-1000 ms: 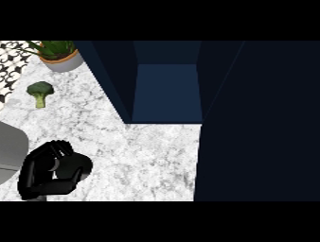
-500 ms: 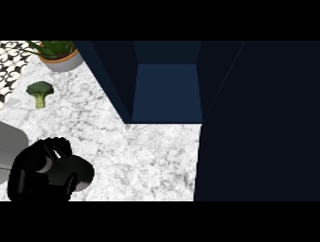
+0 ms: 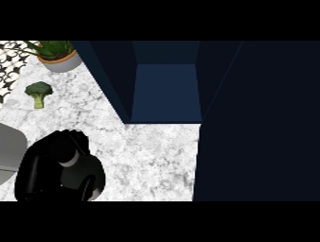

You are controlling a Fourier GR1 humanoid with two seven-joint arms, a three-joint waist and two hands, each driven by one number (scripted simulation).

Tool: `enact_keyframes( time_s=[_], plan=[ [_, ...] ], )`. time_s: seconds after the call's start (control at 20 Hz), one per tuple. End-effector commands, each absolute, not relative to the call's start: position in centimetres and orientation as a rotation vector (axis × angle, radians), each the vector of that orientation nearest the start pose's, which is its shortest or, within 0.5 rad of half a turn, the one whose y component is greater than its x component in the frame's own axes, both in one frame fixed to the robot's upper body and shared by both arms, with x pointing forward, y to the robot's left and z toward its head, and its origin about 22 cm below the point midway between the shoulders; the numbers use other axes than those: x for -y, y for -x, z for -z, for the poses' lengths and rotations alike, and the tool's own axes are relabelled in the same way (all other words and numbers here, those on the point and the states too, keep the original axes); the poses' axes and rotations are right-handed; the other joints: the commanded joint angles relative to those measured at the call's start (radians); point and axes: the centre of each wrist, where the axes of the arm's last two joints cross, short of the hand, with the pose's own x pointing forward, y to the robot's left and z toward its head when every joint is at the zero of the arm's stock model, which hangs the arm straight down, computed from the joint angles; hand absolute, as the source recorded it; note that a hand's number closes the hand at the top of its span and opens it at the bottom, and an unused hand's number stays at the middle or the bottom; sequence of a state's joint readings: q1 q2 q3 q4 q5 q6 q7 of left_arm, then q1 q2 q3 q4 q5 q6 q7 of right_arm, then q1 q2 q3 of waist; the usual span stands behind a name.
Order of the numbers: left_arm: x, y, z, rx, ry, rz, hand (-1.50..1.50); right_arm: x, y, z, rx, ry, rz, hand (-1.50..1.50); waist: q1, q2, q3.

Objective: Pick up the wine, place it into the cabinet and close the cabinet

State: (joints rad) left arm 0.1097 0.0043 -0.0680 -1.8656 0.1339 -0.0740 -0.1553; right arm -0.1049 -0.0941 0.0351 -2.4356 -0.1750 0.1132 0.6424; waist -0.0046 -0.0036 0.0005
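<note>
Wine [image 3: 75, 177]: dark glossy bottle, seemingly lying low at the view's lower left over the marble counter [image 3: 149, 156]; outline hard to separate from the hand. Left hand [image 3: 54, 151] black, fingers curled round the bottle's upper part, grasping it. Open dark-blue cabinet [image 3: 166, 90] stands beyond, up and right, well apart.

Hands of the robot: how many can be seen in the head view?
1: the left hand at lower left, over the marble counter. The right hand is not in view.

Marble counter [image 3: 149, 151] (broccoli [image 3: 38, 93], potted plant [image 3: 57, 56])
</note>
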Motion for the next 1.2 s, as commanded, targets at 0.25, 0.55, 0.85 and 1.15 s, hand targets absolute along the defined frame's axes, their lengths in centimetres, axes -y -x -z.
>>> enact_keyframes(
  time_s=[0.25, 0.55, 0.85, 1.15],
  plan=[
    [-14.8, -22.7, -9.0, 1.923, 0.304, 0.002, 1.5, 23.5, -15.2, -20.0, 1.92, -0.24, -0.292, -1.5, -0.004, 0.003, 0.0],
    [-11.7, -23.7, -12.2, 1.905, 0.329, -0.029, 1.5, 22.6, -13.5, -21.3, 1.914, -0.279, -0.275, -1.5, -0.008, 0.002, 0.0],
    [-7.8, -24.2, -12.3, 1.926, 0.27, -0.034, 1.5, 22.7, -13.2, -21.5, 1.919, -0.276, -0.293, -1.5, -0.009, 0.001, 0.0],
    [-6.9, -26.1, -13.3, 1.923, 0.232, -0.041, 1.5, 23.1, -14.0, -21.0, 1.92, -0.238, -0.291, -1.5, -0.004, 0.002, 0.0]
  ],
)
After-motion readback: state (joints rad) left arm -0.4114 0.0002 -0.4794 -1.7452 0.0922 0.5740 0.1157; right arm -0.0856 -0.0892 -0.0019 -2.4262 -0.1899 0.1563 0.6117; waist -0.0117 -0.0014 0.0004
